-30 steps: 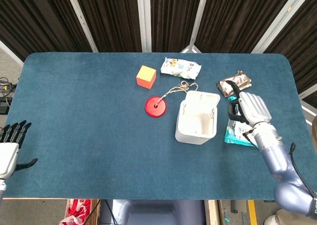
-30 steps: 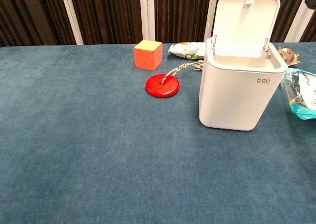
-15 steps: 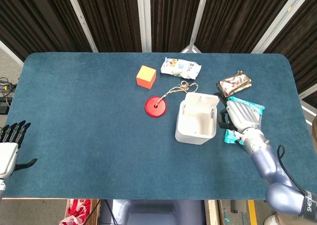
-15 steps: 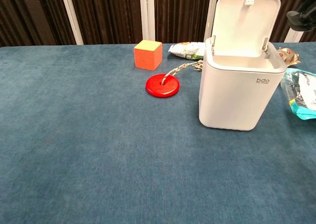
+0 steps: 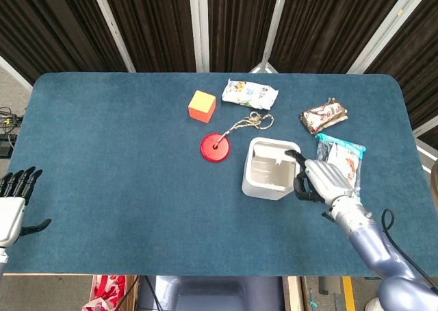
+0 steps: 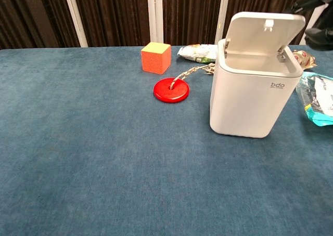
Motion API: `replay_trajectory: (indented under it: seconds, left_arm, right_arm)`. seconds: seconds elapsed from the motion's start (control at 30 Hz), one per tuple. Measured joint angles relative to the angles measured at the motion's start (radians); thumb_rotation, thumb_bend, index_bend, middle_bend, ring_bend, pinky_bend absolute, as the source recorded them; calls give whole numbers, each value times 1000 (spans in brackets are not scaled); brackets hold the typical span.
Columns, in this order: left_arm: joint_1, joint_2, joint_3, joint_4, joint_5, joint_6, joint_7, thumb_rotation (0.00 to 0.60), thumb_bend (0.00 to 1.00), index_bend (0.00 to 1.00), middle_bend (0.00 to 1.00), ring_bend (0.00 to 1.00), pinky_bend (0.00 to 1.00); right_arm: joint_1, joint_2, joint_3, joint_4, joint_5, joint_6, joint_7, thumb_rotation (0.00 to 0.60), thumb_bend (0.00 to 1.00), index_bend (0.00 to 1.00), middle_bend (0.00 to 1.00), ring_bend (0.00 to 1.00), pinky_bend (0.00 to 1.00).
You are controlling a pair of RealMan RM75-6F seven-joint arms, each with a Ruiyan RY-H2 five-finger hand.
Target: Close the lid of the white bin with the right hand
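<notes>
- Now we are watching the right hand [image 5: 320, 181] working at the white bin [image 6: 253, 95], which is standing right of the table's [image 5: 116, 153] middle, just beside the red disc [image 5: 216, 147].
- From the chest view we are seeing the lid [image 6: 265, 32] tilted partway down over the opening, hinged at the far edge, its free edge pointing up and toward us.
- From the head view our right hand is sitting at the bin's right rim, dark fingertips [image 5: 294, 154] reaching over onto the lid; whether they are actually touching it we cannot tell.
- Only its index finger is extended, the others are curled, gripping nothing.
- We are judging the coming push as down and toward us, since the lid lies just left of and under the hand.
- Our left hand [image 5: 15, 200] is idling, fingers apart, at the table's far left edge, well apart from the bin, so the right is the nearer 1.
</notes>
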Motion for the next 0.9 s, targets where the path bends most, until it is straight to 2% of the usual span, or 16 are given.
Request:
replay_trajectory:
  seconds: [0.53,0.9]
  left_arm:
    - [0,-1,2,-2,5,2,4,600,0,0,0,0,0]
    - [1,0,5,-5,9,4,2,600,0,0,0,0,0]
  right_arm:
    - [-24,-17,-86,-49,-87,9,5,600,706,138,760,819,784]
    - [-31,-62,-97,-69,-130,58,30,600,705,138,760,819,784]
